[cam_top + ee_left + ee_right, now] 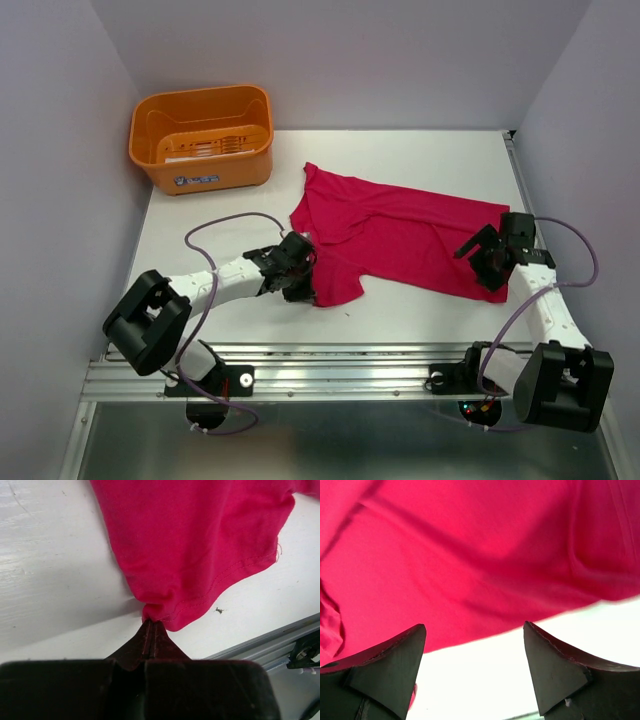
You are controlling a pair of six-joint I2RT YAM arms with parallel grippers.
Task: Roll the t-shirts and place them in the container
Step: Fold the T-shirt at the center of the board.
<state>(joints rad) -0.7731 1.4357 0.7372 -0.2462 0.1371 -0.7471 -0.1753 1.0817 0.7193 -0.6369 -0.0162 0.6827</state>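
While the orange basket (pixel 252 150) sits at the far left corner of the white table (pixel 430 310), well apart from everything else, the crimson-pink t-shirt (pixel 410 235) lies spread out and rumpled across the middle and right of the tabletop, one end reaching toward the basket side and the other running out to the right edge.

At the shirt's near left corner, the left gripper (pixel 298 275) is low on the table with its fingers pressed tight together. From its wrist view, the tips of the left gripper (pixel 153 626) meet right at the stitched hem of the t-shirt (pixel 200 540), and the cloth gathers into a small pucker there, so it looks pinched.

Over on the right, the right gripper (pixel 478 262) hangs above the shirt's near right edge. Its wrist view shows the right gripper (pixel 475 647) with fingers spread wide, holding nothing, the t-shirt (pixel 470 555) filling the view beyond and bare table showing between the tips.
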